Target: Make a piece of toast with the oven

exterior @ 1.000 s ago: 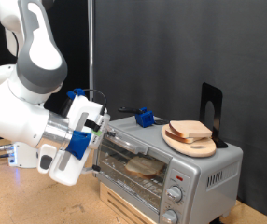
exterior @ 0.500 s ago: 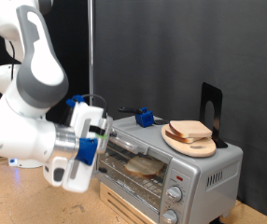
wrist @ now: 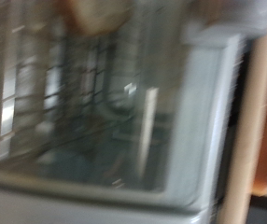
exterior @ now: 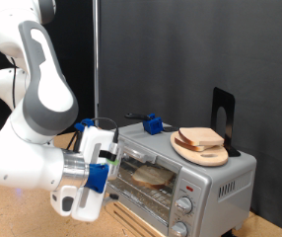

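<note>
The gripper (exterior: 104, 170) sits against the oven (exterior: 180, 168) door's front, on the exterior view's left side; its fingers are apart. The two slices of bread lie on the plate (exterior: 198, 151) atop the oven, above and beyond the hand.

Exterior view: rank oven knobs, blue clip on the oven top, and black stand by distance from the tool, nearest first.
The tool sits at the oven door, on the exterior view's left.
1. Blue clip: on the oven top, above and to the right of the tool.
2. Oven knobs: front panel, lower right.
3. Black stand: far right, behind the wooden plate.
</note>
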